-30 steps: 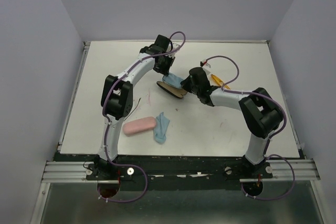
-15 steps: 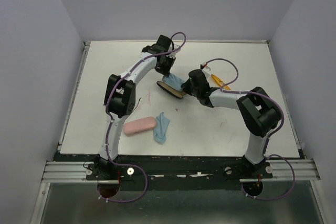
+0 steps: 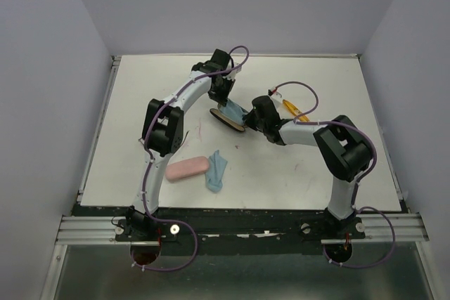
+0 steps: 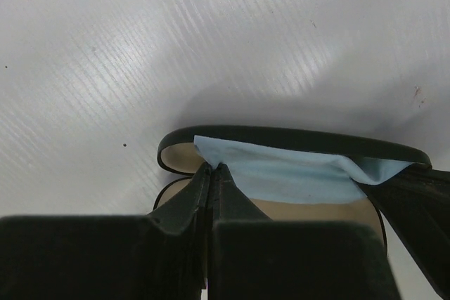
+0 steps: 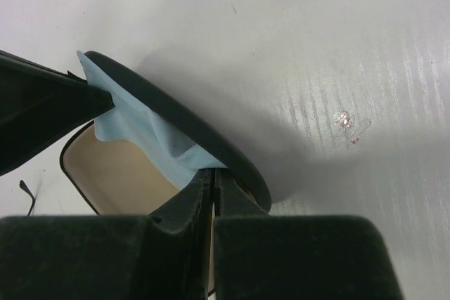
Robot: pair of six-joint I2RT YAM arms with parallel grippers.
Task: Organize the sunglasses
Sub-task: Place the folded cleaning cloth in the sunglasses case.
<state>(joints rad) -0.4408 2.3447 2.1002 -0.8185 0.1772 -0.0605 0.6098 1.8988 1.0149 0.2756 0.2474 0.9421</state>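
Jaws of the left gripper [image 4: 211,168] are pressed together on one corner of the light-blue cloth [image 4: 281,173], at the far side of the open black case [image 4: 295,135] in which that cloth lies. At the case's right end the right gripper [image 5: 213,172] pinches the same cloth, fingers likewise closed. Left of the case, apart from both grippers, the sunglasses [image 3: 295,109] lie mostly hidden under the left arm. The left arm is nearer; it would likely have to release the cloth, then swing leftward from the case.
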